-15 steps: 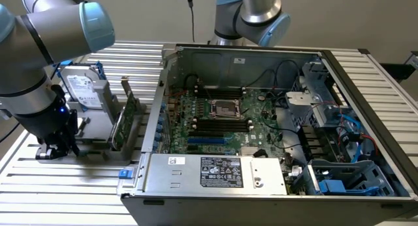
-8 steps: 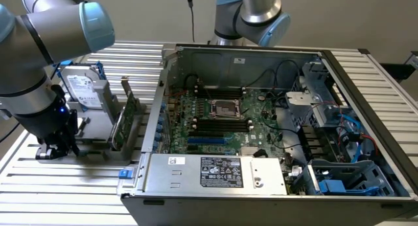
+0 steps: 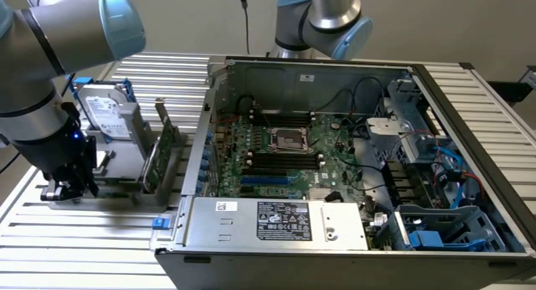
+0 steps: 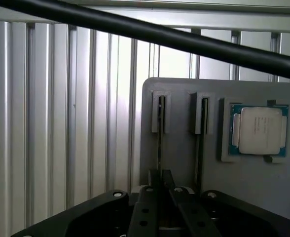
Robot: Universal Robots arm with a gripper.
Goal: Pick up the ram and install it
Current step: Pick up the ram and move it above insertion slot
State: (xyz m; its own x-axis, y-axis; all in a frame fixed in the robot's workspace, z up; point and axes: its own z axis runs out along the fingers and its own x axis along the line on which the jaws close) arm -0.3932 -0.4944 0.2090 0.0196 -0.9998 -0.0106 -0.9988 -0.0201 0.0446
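The gripper is pinched closed on the ram, which stands on edge in 1 slot of the grey holder. A 2nd thin stick stands in the slot just beside it, and a processor lies flat in a recess next to that. In the exterior view the gripper is down at the holder, toward the exterior view's left of the green expansion card, the hard drive and the open computer case.

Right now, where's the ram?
The ram stands in the slot of the gray holder farther from the processor, end effector closed on it; holder at the exterior view's left, outside the computer case.
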